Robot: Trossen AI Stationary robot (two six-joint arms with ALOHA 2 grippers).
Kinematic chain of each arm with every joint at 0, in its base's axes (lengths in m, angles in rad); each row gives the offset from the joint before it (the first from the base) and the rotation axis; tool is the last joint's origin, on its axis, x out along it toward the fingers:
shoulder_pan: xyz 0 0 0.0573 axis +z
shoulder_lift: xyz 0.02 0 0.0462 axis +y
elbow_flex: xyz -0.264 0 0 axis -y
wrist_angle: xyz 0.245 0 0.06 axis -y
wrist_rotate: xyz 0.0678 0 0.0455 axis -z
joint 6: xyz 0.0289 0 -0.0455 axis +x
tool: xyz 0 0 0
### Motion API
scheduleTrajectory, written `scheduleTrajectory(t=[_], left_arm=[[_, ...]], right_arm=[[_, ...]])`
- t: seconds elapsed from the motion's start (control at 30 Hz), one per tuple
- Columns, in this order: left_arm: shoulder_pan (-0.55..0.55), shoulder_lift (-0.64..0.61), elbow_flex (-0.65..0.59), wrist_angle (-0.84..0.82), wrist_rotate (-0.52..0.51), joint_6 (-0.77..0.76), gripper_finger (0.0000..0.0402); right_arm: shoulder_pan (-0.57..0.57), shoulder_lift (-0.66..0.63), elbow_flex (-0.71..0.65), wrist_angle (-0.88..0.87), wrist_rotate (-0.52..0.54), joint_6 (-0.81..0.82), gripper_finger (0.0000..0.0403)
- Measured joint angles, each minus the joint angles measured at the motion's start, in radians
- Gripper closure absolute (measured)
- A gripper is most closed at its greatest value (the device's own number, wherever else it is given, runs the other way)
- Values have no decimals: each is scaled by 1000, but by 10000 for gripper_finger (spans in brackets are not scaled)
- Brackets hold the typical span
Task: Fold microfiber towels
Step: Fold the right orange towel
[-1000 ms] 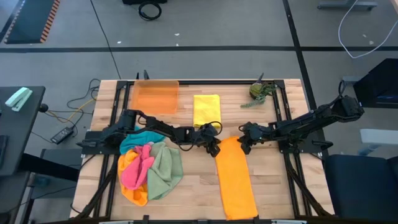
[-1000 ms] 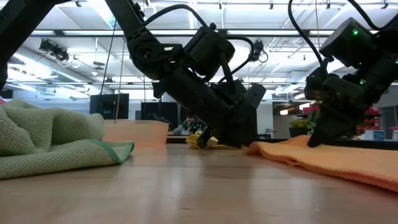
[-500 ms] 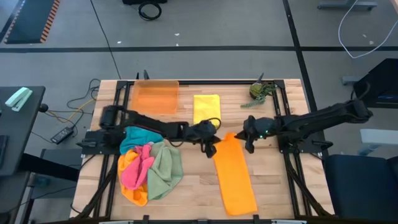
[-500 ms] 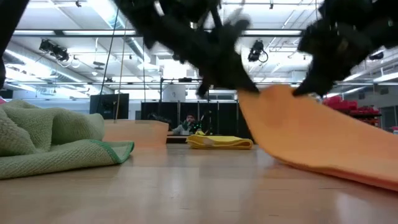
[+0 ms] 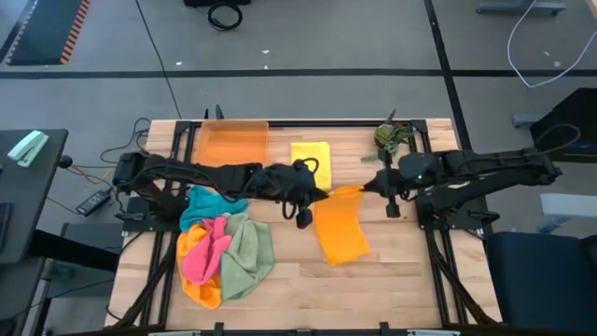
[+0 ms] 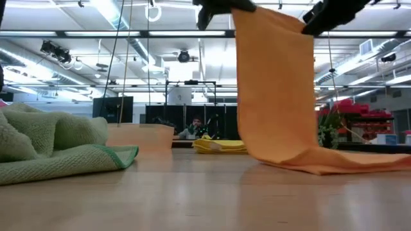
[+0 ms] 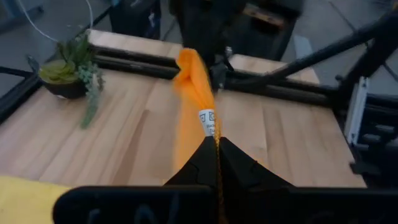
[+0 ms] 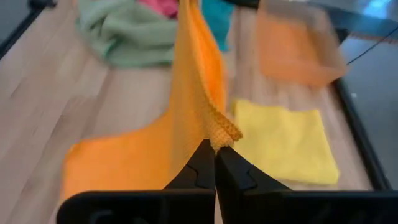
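Observation:
An orange microfiber towel (image 5: 340, 229) is held up by both grippers over the middle of the table. In the low view the towel (image 6: 276, 83) hangs as a sheet, and its lower end (image 6: 340, 165) lies on the table. My left gripper (image 5: 315, 199) is shut on the towel's upper left corner. My right gripper (image 5: 367, 189) is shut on its upper right corner. In the low view both grippers show at the top edge, the left gripper (image 6: 215, 5) and the right gripper (image 6: 324, 13). My left gripper pinches the towel's top edge at the corner (image 7: 211, 134), just beside the white tag (image 7: 207, 118), between its two shut fingers. The towel hangs below the hold, its lower end on the table. My right gripper pinches the towel's other upper corner (image 8: 222, 132) between its two shut fingers, at the hemmed edge. The top edge runs from there across to the left gripper. The cloth hangs down from it to the table.
A folded yellow towel (image 5: 310, 164) lies behind the orange one, with a translucent orange tray (image 5: 233, 145) to its left. A heap of teal, pink, orange and green towels (image 5: 224, 250) lies at the near left. A small potted plant (image 5: 390, 138) stands at the far right.
Both grippers, shut on the orange towel's far corners, have risen and moved toward the table's far edge. The towel's far end has been lifted off the table into a hanging sheet. Its near end has slid along the table toward the far edge.

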Motion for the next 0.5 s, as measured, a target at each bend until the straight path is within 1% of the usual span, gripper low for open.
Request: scheduleTrajectory(t=[0.1,0.2,0.27,0.37,0.43,0.5], left_arm=[[-27,40,15,13,-20,2,395],[-61,131,12,35,-30,-38,395],[-92,216,11,64,-29,-78,395],[-138,351,11,185,-26,-120,395],[-160,422,22,219,-28,-153,395],[-177,463,33,225,-29,-186,395]], right_arm=[[30,-10,-37,-50,-13,-4,401],[87,-23,-144,-32,-26,32,401],[135,-26,-229,28,-27,65,401],[210,-15,-364,140,-32,134,401],[260,-10,-437,232,-20,192,401],[309,8,-491,323,2,260,401]])
